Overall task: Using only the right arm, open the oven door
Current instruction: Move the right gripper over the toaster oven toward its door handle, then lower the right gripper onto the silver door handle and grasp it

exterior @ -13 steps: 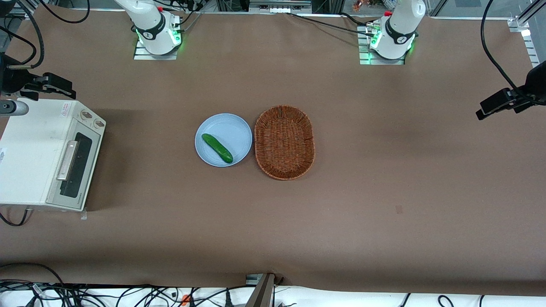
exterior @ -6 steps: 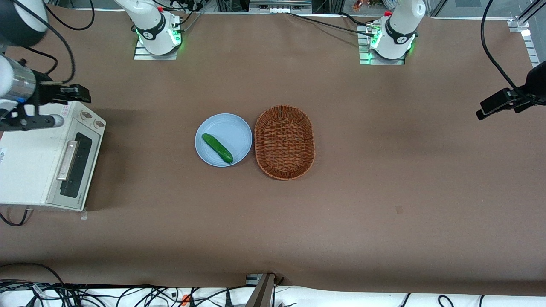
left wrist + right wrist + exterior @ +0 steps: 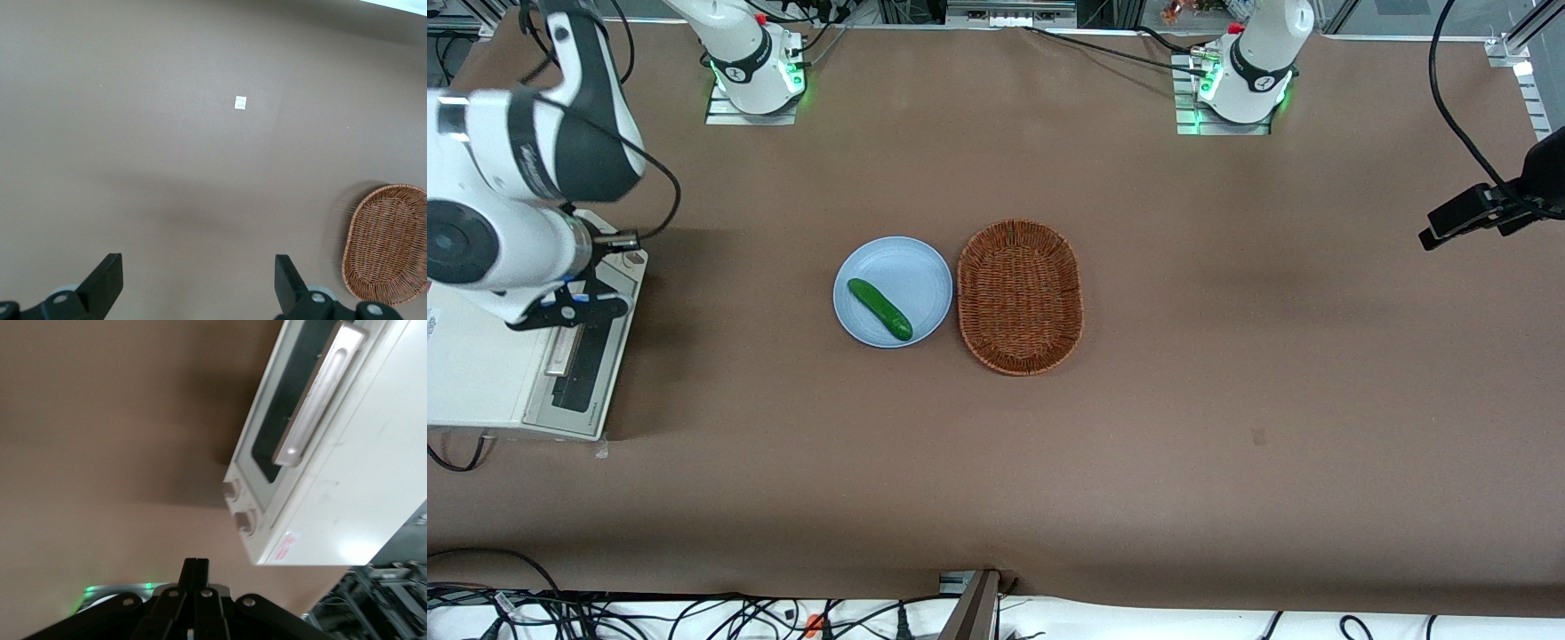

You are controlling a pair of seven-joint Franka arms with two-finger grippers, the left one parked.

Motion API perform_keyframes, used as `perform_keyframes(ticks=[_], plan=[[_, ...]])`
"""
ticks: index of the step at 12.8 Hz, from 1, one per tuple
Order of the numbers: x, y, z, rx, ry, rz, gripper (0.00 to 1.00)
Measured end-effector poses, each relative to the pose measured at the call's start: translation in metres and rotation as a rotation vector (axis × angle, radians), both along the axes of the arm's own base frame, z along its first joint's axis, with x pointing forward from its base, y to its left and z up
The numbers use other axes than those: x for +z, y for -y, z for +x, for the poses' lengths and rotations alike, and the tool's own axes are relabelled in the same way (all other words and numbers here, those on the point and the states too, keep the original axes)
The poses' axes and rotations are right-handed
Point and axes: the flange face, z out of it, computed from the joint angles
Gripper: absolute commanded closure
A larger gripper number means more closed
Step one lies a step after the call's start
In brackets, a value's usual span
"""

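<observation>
The cream-white toaster oven [image 3: 476, 378] stands at the working arm's end of the table. Its oven door [image 3: 585, 373], a dark glass window in a silver frame, lies flush with the oven body, and part of its silver bar handle [image 3: 560, 354] shows. The right arm [image 3: 511, 236] hangs over the oven's top and hides one knob. In the right wrist view the door [image 3: 293, 407], its handle [image 3: 319, 397] and two knobs [image 3: 241, 510] show. My gripper [image 3: 197, 568] is shut on nothing, up in the air, apart from the handle.
A light blue plate [image 3: 925, 271] with a green cucumber [image 3: 879, 308] on it sits mid-table. A brown wicker basket [image 3: 1020, 296] lies beside it toward the parked arm's end. Cables run along the table's near edge.
The right arm has swung in over the oven and now covers part of its top and one knob. The oven door has not moved.
</observation>
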Motion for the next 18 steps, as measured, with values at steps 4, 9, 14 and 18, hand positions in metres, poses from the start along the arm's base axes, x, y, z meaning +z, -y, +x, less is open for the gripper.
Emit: perform_keyframes(ticks=[4,9,14,18], plan=[[-0.058,0.030,0.027,0.082,-0.004,-0.108,1.00],[-0.075,0.076,0.039,0.137,0.002,-0.115,1.00],[-0.091,0.076,0.045,0.165,0.006,-0.128,1.00],[-0.099,0.076,0.048,0.178,0.007,-0.134,1.00]])
